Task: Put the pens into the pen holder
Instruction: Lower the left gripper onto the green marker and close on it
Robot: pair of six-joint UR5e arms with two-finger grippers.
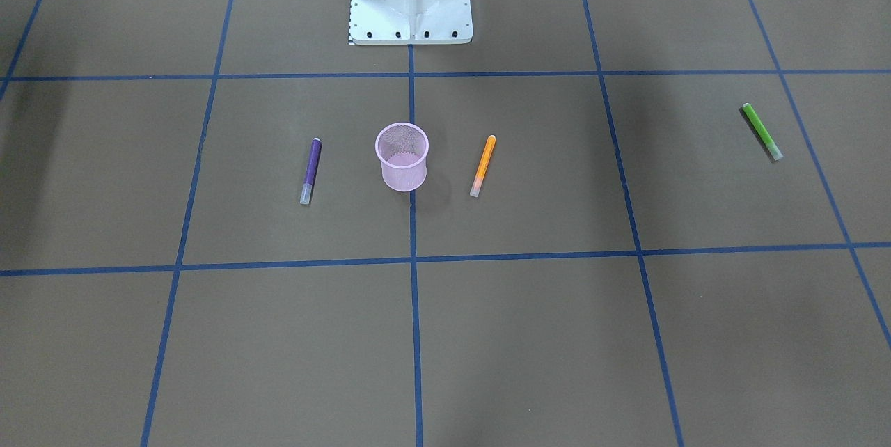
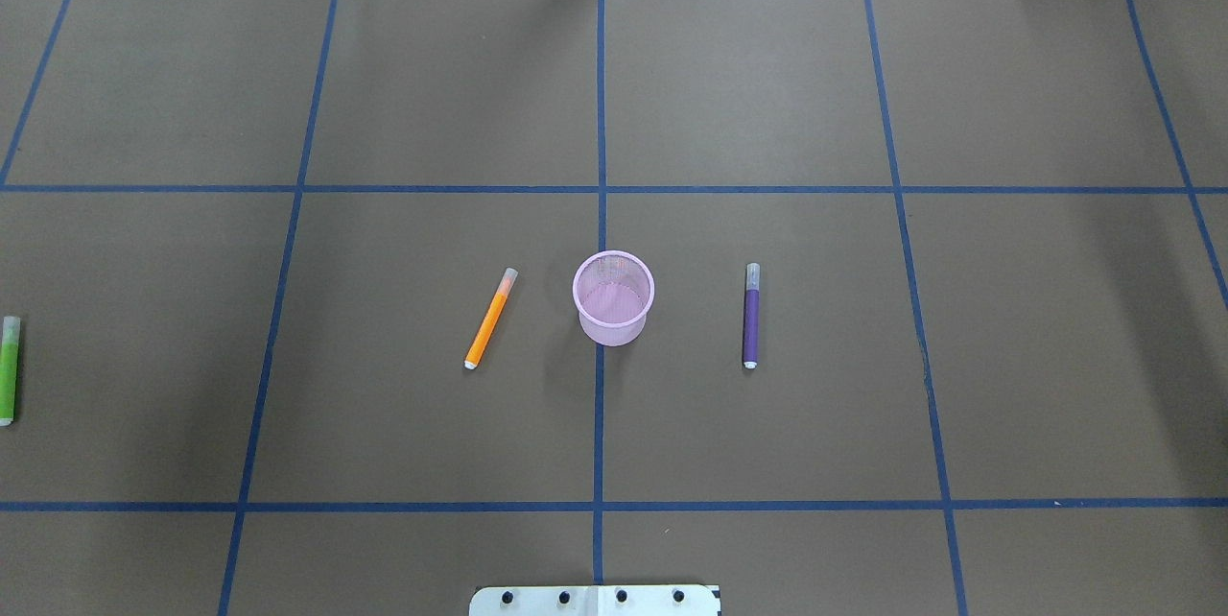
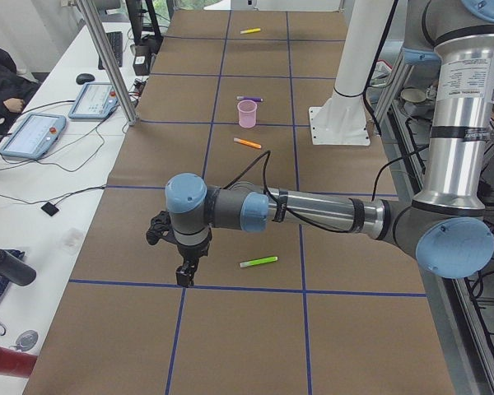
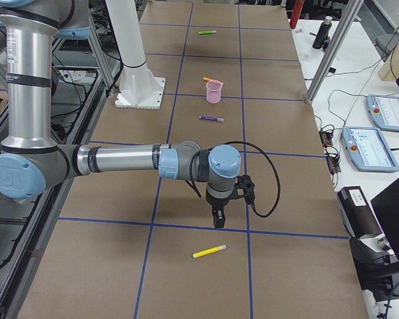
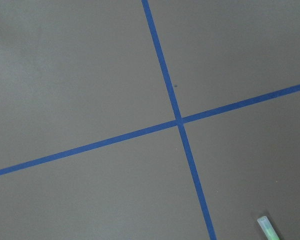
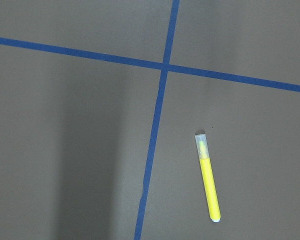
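left gripper (image 3: 184, 278) over matte brown paper (image 3: 230, 337), well apart from pink wire-mesh pen holder (image 1: 402, 157)

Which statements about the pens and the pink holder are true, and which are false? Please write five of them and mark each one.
1. The pen holder stands upright with no pen in it. True.
2. The orange pen is inside the holder. False: it lies on the table beside the holder, apart from it.
3. The purple pen lies on the robot's right side of the holder. True.
4. The green pen touches the orange pen. False: it lies far away, toward the robot's left end of the table.
5. A yellow pen lies flat on the table. True.
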